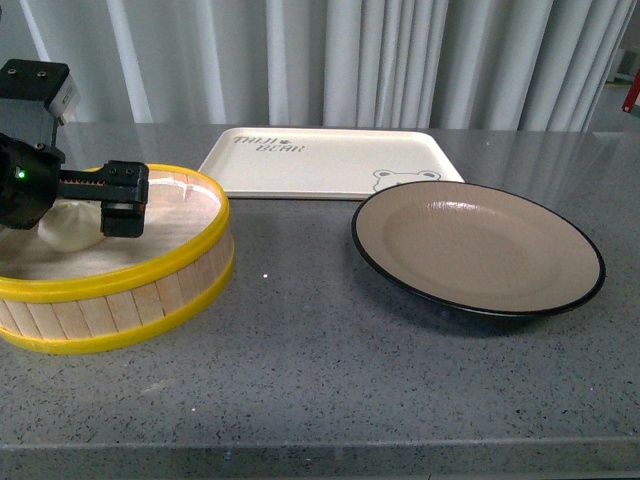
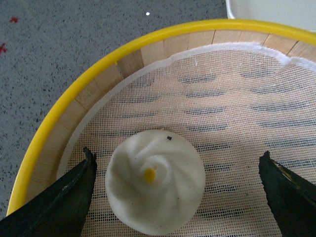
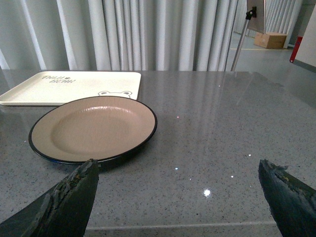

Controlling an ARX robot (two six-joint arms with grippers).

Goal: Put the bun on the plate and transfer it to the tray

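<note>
**left gripper over bun, no grip yet**

bun (image 2: 155,187) sits in the steamer basket (image 1: 130,275) at the left of the front frame, on the mesh liner (image 2: 222,98). left gripper (image 2: 177,163) is down inside the basket with jaws wide, one on each side of the bun. the bun is off-centre, close to one jaw with a thin gap and well clear of the other. my read: a pre-grasp straddle, and a close from here would push the bun sideways before it pinches.

plate (image 1: 480,245) is bare at centre-right, in front of the tray (image 1: 320,160) at upper centre. that order probably keeps the drop short, bun to plate and then plate to tray.

right gripper (image 3: 177,168) is wide and empty, low over the table (image 1: 320,380) and facing the plate. likely staged for the plate move.

hard to make out:
- front view: gripper hides part of the bun, only one finger shows, and the arm is cut off at the left edge
- right arm is not in the front view
- the plate rim overlaps the tray's near corner, so i can't tell if they touch
- the bun's lower edge is only just inside the left wrist view
</note>
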